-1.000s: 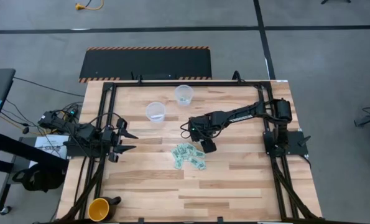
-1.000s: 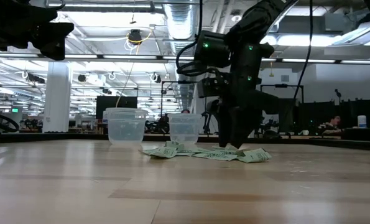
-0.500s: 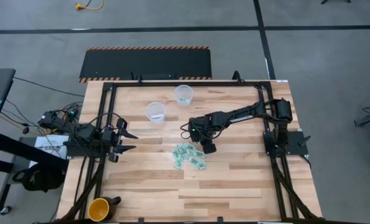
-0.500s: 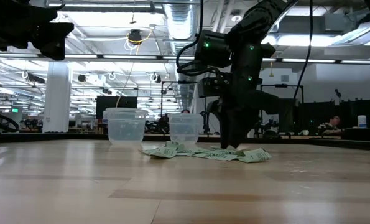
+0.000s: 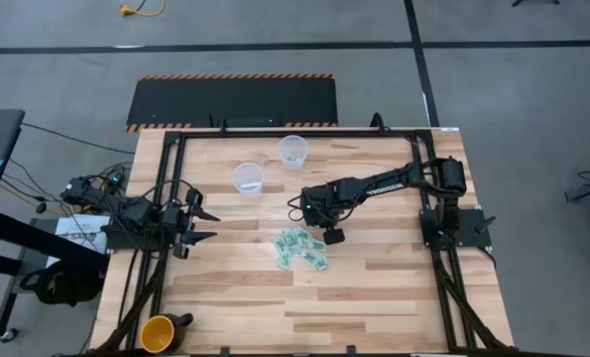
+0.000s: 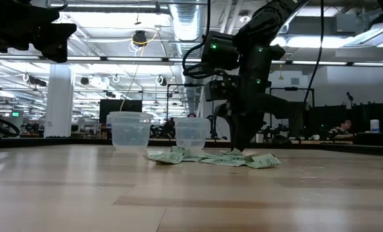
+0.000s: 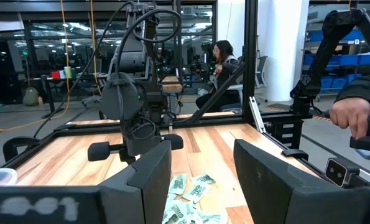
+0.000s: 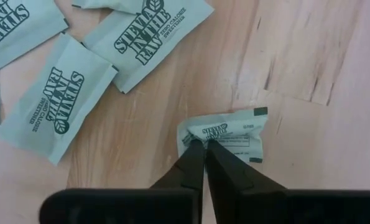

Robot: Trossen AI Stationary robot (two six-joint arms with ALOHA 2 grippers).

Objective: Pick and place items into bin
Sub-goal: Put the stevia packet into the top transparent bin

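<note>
Several mint-green and white packets (image 5: 301, 250) lie loose in a small heap on the wooden table (image 5: 374, 288), also seen in the low view (image 6: 210, 158). My right gripper (image 5: 332, 236) stands at the heap's right side, pointing down and shut on one packet (image 8: 228, 134) that lies apart from the others. Two clear plastic cups (image 5: 248, 178) (image 5: 293, 151) stand farther back. My left gripper (image 5: 200, 224) waits open at the table's left side, level, facing the heap. My right gripper pinches one short end of the packet (image 8: 191, 135) between its two fingertips (image 8: 219, 158), coming from above and pointing down. The wrapper puckers where the tips meet it. The rest of the packet lies flat on the wood.
A yellow cup (image 5: 158, 334) stands at the near left corner. Black frame rails (image 5: 166, 198) run along the table's left, right and far sides. In the left wrist view a person's hand (image 7: 352, 115) shows beyond the table, and another person sits farther off (image 7: 222, 56).
My right gripper has shut its fingers on the end of the single packet, staying at the same place beside the heap. The packet's pinched end has crumpled.
</note>
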